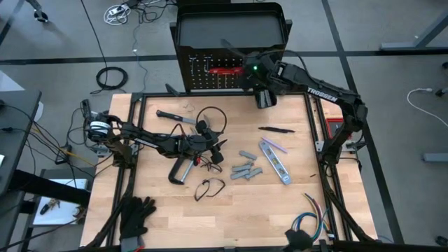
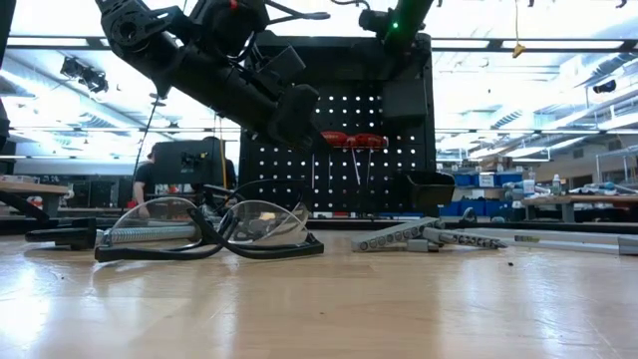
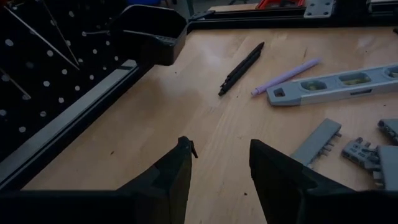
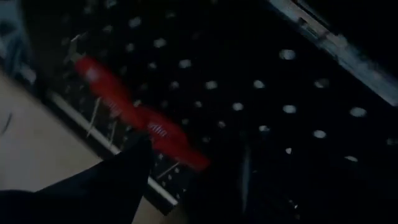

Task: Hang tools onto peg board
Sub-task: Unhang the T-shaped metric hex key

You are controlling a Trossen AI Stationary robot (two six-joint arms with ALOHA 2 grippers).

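Light wood table (image 1: 231, 210) with black frame, workshop room behind, cables on grey floor.

Near edge: black gloves (image 1: 135, 215), coloured wire bundle (image 1: 308, 222).

Mid-table: grey metal pieces (image 1: 245, 170), silver flat bar tool (image 1: 275, 161) lying diagonal, long axis running from far-left to near-right.

Left gripper (image 3: 219, 163) low over wood, fingers apart, nothing between them.

Far edge: upright black perforated peg board (image 1: 231, 42), red-handled tool (image 1: 225, 70) already hanging there.

Right gripper (image 1: 260, 94) right at board, fingers spread, empty.

Dark jointed arms; right arm (image 1: 329, 91) lettered TROSSEN, green light lit
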